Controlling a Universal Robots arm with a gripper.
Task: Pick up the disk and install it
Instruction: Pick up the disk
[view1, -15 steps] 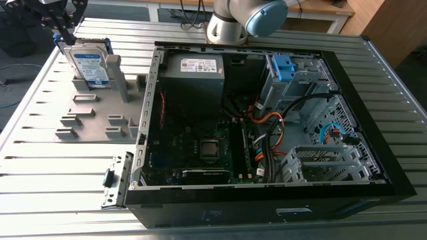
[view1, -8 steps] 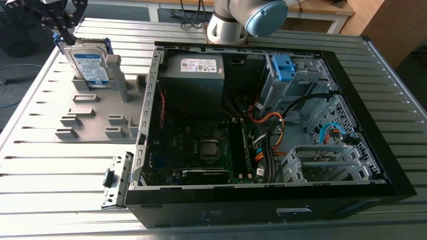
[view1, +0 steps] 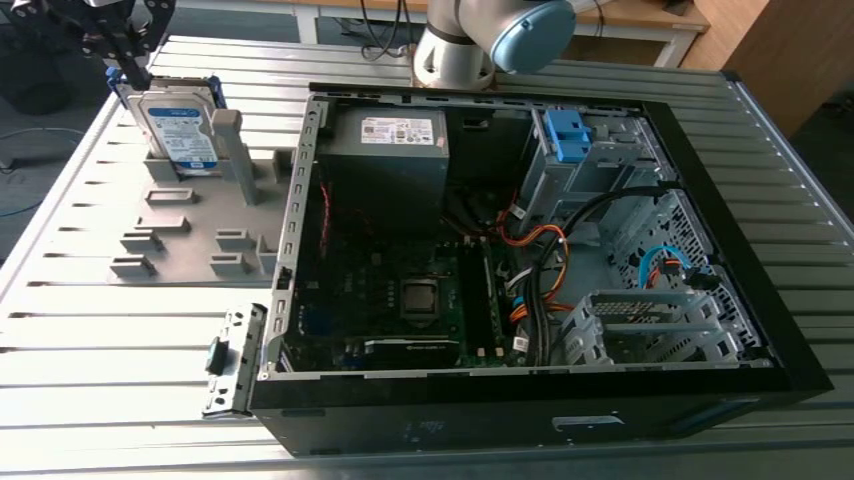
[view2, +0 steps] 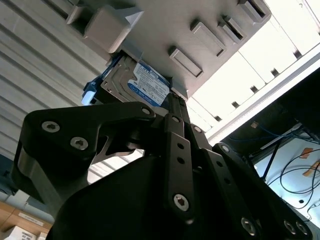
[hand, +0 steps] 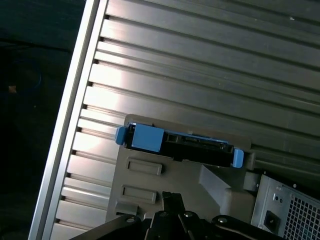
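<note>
while the claw (view1: 131, 72) hangs in the upper left of the exterior view, it sits right at the top edge of the disk (view1: 180, 125). whether it is apart or clamped i cannot tell, and contact with the drive is just as unclear from here. in the second wrist view the claw (view2: 175, 102) reaches up to the disk (view2: 140, 85), label and blue caddy edge showing. in the first wrist view the claw (hand: 170, 199) points at the disk (hand: 185, 148), seen edge-on with blue at both ends.

the disk stands upright on its edge in a slot of the grey holder (view1: 174, 215), white-and-blue label facing the camera in the exterior view. that holder lies flat on the ribbed metal table (view1: 120, 330), on the frame's left.

moving right, the open computer case (view1: 787, 300) takes the middle and right of the frame, side panel off. inside it, the grey power supply (view1: 387, 150) sits at the upper centre, the motherboard (view1: 400, 290) below it, and 1 bare blue bracket (view1: 567, 135) in the upper right bay. the arm base (view1: 467, 50) stands at top centre, behind the case.
</note>
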